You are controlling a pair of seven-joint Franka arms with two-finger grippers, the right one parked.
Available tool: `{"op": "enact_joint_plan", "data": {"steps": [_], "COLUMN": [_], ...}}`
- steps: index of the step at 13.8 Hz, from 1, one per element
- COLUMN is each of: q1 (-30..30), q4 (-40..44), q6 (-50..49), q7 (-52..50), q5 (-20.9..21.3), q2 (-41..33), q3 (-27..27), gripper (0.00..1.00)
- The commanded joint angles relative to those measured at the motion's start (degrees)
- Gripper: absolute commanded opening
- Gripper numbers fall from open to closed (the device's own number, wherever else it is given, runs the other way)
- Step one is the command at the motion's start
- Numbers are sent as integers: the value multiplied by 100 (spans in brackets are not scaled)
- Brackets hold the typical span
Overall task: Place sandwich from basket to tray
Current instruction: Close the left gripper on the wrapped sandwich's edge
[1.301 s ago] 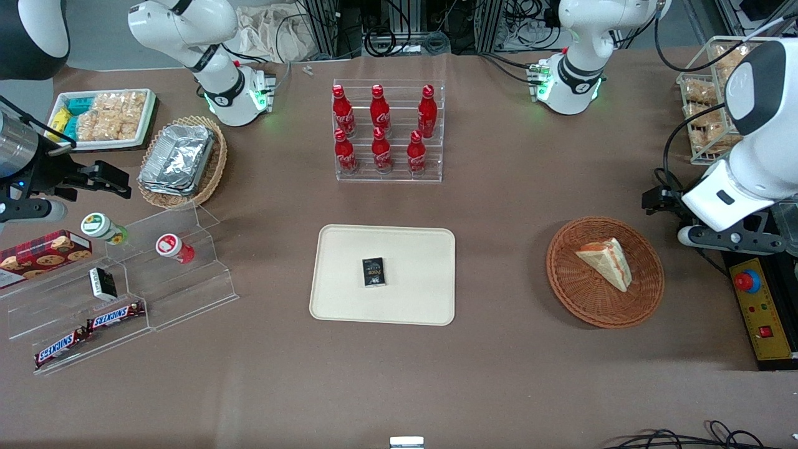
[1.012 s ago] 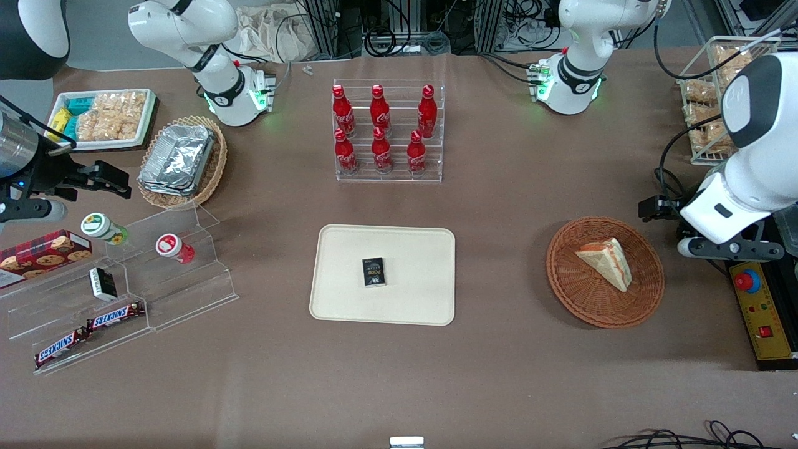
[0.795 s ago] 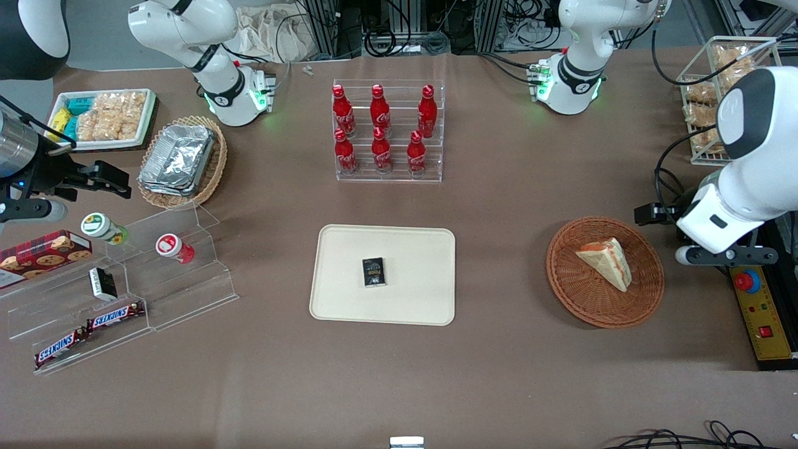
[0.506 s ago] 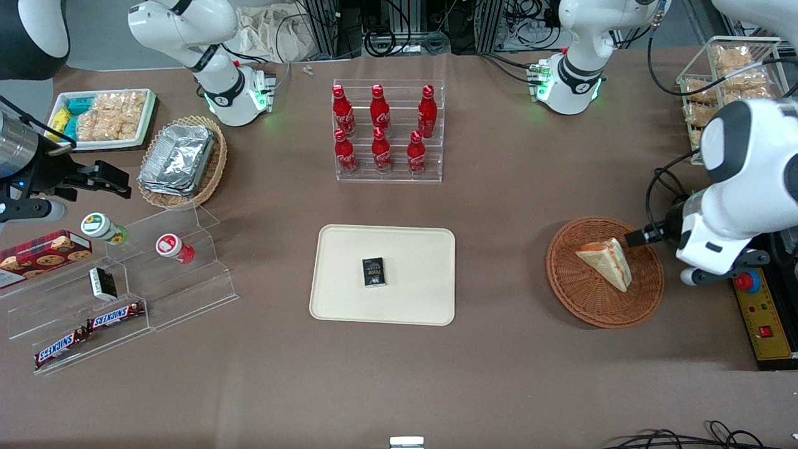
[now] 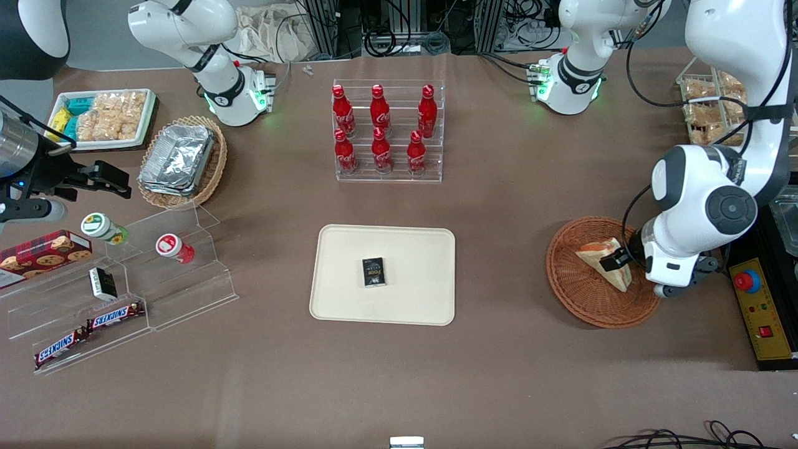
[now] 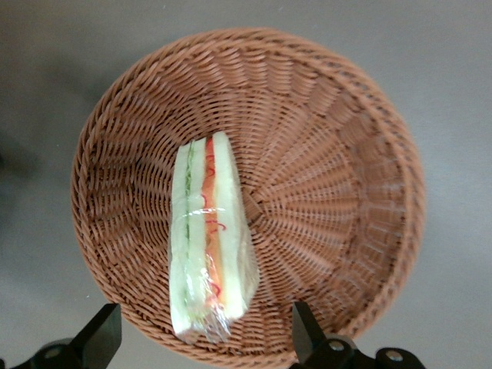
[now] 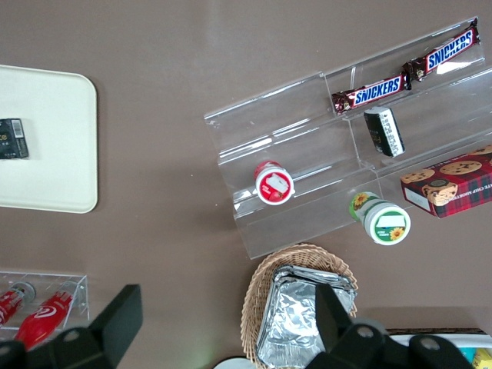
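The sandwich (image 5: 592,254), a wrapped white wedge with red and green filling, lies in the round reddish-brown wicker basket (image 5: 564,290) toward the working arm's end of the table. My gripper (image 5: 617,262) hangs open well above the sandwich. In the left wrist view the sandwich (image 6: 206,238) lies on its side in the basket (image 6: 330,177), and the gripper (image 6: 204,338) has one black finger on each side of the sandwich's near end, touching nothing. The cream tray (image 5: 411,249) sits mid-table and carries a small black box (image 5: 373,272).
A clear rack of red bottles (image 5: 386,131) stands farther from the camera than the tray. A yellow control box with a red button (image 5: 757,305) lies beside the basket. A wire rack of packaged snacks (image 5: 704,106) stands at the working arm's end. Acrylic steps with snacks (image 5: 124,287) and a foil-filled basket (image 5: 181,159) are toward the parked arm's end.
The left arm has swung in from the table edge beside the basket and come down, bringing the open gripper over the sandwich. The sandwich and basket have not moved.
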Motion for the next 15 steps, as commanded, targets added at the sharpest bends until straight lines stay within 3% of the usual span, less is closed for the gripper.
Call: {"op": "enact_joint_plan", "data": {"steps": [1, 10, 11, 12, 13, 14, 15], "q1": [40, 31, 31, 31, 31, 31, 31], "q4": [-157, -368, -351, -307, -298, -306, -298], "q6": [156, 815, 868, 877, 947, 1105, 1132], "q7": [-179, -888, -986, -1092, -1232, -1407, -1592], "q5": [220, 221, 221, 221, 212, 220, 221], "q2": [62, 616, 660, 687, 678, 661, 652], "q3": [23, 94, 94, 85, 85, 85, 85], "gripper": [100, 100, 96, 68, 29, 0, 0]}}
